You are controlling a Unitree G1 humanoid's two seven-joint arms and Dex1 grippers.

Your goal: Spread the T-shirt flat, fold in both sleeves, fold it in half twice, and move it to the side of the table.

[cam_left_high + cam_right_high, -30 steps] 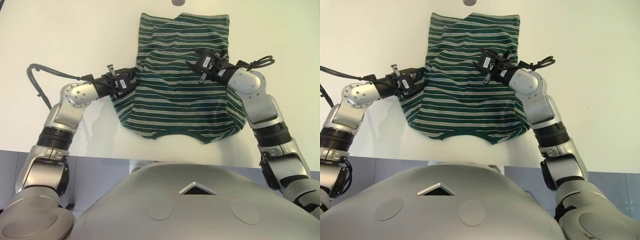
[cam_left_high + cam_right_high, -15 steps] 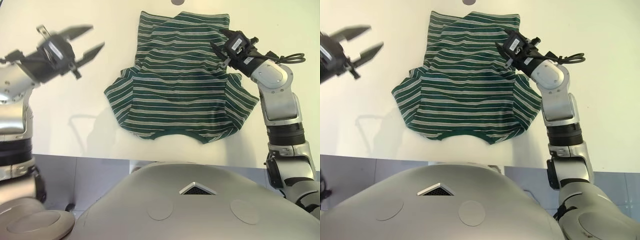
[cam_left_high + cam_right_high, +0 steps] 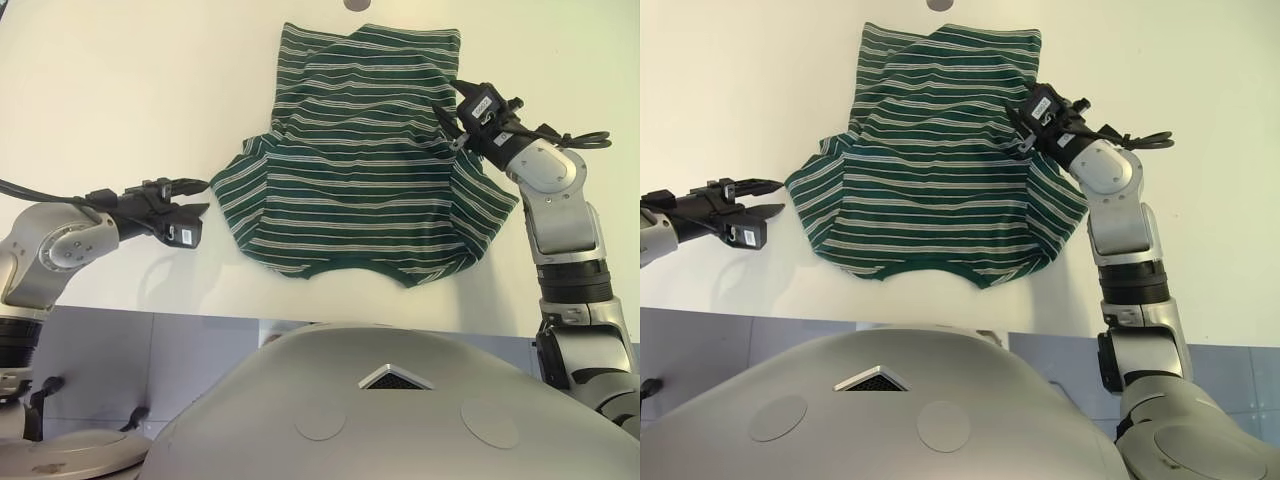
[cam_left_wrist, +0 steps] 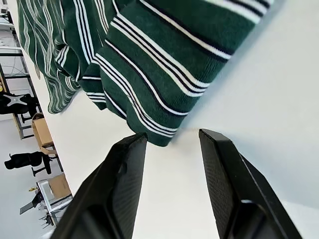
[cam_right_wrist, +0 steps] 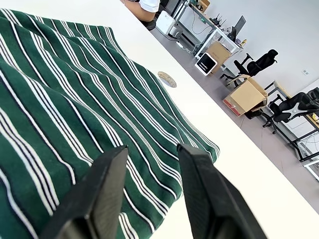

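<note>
Left end effector (image 4: 173,134) apart, beside T-shirt (image 3: 360,170) sleeve — right end effector (image 5: 152,147) apart (above cloth).

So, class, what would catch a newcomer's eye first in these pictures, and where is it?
The green striped T-shirt lies rumpled in the middle of the white table. The left gripper sits open at the tip of the sleeve on the robot's left. The right gripper is open over the T-shirt's right edge.
</note>
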